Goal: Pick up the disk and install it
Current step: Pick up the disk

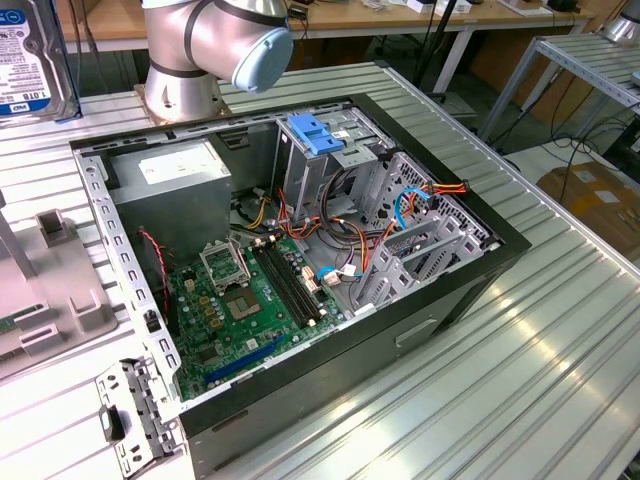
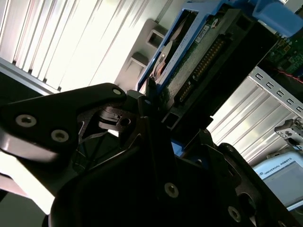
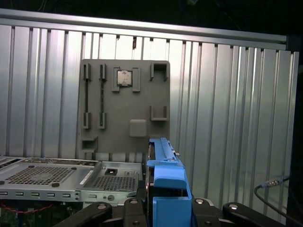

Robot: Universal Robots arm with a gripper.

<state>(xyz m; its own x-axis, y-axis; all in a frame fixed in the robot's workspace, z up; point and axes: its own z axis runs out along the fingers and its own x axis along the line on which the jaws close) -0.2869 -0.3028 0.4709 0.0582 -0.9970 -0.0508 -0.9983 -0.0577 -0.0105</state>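
My pincer [image 3: 168, 209] is pinching the disk [image 3: 165, 163]. In the first wrist view the disk stands edge-on between the fingers, its blue rail reaching out past the tips. In the second wrist view I see its connector edge running away from the fingers [image 2: 150, 94]. Straight beyond the pincer a grey fixture plate [image 3: 125, 109] lies flat on the ribbed table [image 3: 227, 118]. In the exterior view the disk shows its label at the far left edge, well apart from the open case [image 1: 300, 250].
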